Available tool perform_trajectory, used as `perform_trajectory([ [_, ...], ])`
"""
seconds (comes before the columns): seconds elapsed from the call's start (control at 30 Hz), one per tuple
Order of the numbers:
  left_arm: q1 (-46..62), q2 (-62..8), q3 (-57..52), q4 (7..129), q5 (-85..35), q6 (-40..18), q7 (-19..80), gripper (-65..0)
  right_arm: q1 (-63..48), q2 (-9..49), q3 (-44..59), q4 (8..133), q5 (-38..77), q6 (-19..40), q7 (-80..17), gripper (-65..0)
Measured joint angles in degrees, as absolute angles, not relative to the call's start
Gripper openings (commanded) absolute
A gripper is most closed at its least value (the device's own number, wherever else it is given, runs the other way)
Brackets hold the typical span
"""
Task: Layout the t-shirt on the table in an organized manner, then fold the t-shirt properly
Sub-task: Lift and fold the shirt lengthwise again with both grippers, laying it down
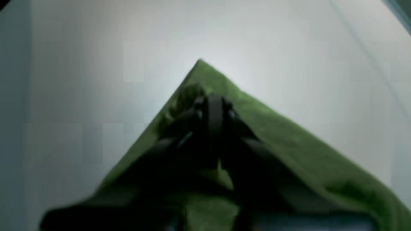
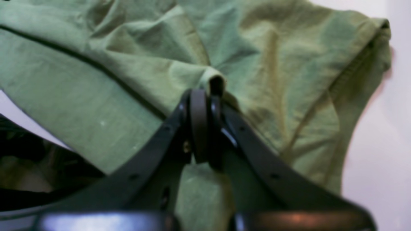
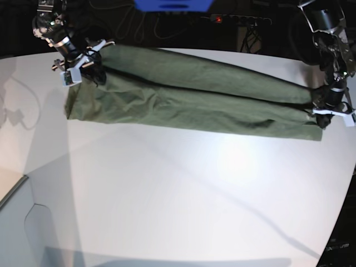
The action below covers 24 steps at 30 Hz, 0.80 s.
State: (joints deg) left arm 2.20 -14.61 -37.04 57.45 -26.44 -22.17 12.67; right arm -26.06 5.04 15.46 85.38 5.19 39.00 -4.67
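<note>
The olive-green t-shirt [image 3: 189, 94] is stretched in a long, wrinkled band across the far part of the white table [image 3: 167, 194], held at both ends. My right gripper [image 3: 83, 69] is shut on the shirt's left end; in the right wrist view the gripper [image 2: 205, 96] pinches a small fold of the shirt [image 2: 135, 64]. My left gripper [image 3: 327, 113] is shut on the shirt's right end; in the left wrist view the gripper [image 1: 213, 106] clamps a pointed corner of the shirt [image 1: 289, 141] above the table [image 1: 96, 64].
A grey-white box corner [image 3: 14, 192] sits at the lower left. A power strip [image 3: 236, 19] with a red light, cables and a blue object [image 3: 172, 4] lie behind the table's far edge. The table's curved edge runs down the right side [image 3: 342, 211].
</note>
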Motion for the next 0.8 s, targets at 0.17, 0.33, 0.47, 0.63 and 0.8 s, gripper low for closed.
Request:
perform_trajectory([
  [0.17,1.10,-16.40,-35.00,51.31,-26.52,-22.31,12.53,-51.1,-25.89,5.04,15.46,85.03,5.26,38.98,-4.54,-65.0],
  [0.33,0.45,-17.10,-33.36,50.72,-27.18,-22.76,11.75,-26.6,-24.18,5.06,15.53,81.54,5.32,38.98,-4.54,-65.0],
  [0.47,0.80,-17.26,-33.32,52.34,-26.83,-22.17,12.16,-15.9,-24.51,5.08,15.53,80.58,5.21,39.00,-4.73,-65.0],
  [0.63,0.91,-18.44,-33.50,52.53,-26.59,-22.17,12.99,-15.2,-24.34,5.06,15.53,80.60,5.21,39.00,-4.67,-65.0],
  [0.8,0.91,-18.15,-33.21,52.49,-26.44,-22.13,13.04,-15.2,-23.53,5.08,15.59,80.58,5.21,38.98,-4.80,-65.0],
])
